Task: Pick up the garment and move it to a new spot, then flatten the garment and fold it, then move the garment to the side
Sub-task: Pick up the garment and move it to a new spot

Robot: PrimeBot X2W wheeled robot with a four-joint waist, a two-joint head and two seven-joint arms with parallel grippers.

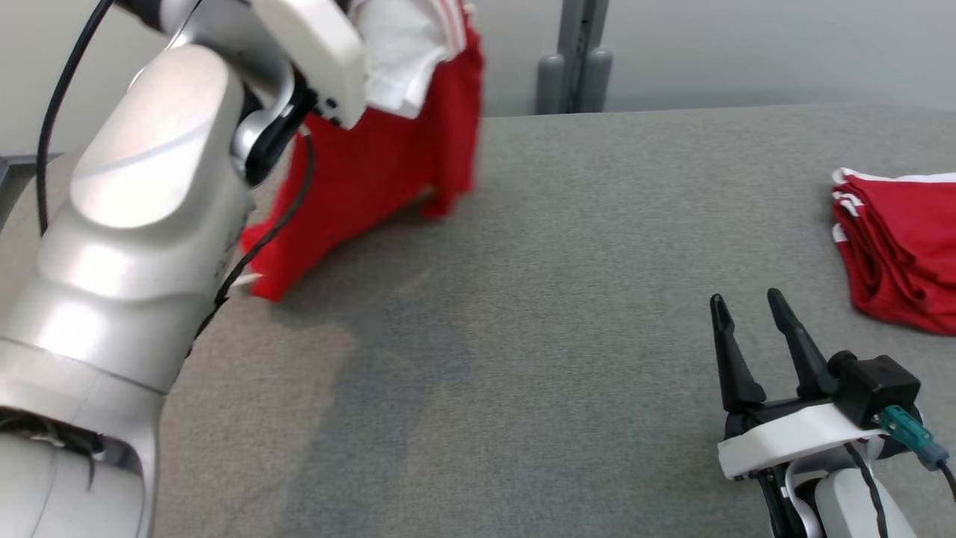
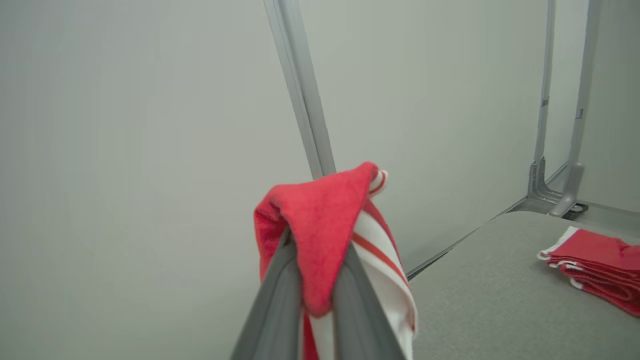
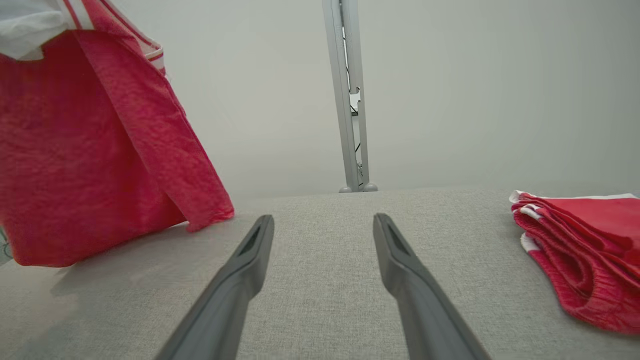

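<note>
Left wrist view: left hand [image 2: 316,265] tight on red-and-white garment [image 2: 320,215]; right wrist view: right hand [image 1: 747,299] wide apart, empty, over grey table [image 1: 567,261].

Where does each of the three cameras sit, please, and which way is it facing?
Head view: on the head, looking forward and down at the grey table; the left forearm and open right gripper show.
Left wrist view: on the raised left wrist, facing the wall; the left gripper is shut on the red garment.
Right wrist view: low over the table, facing the post; its open fingers show.
Shared: both wrist views show the folded red stack at right.
</note>
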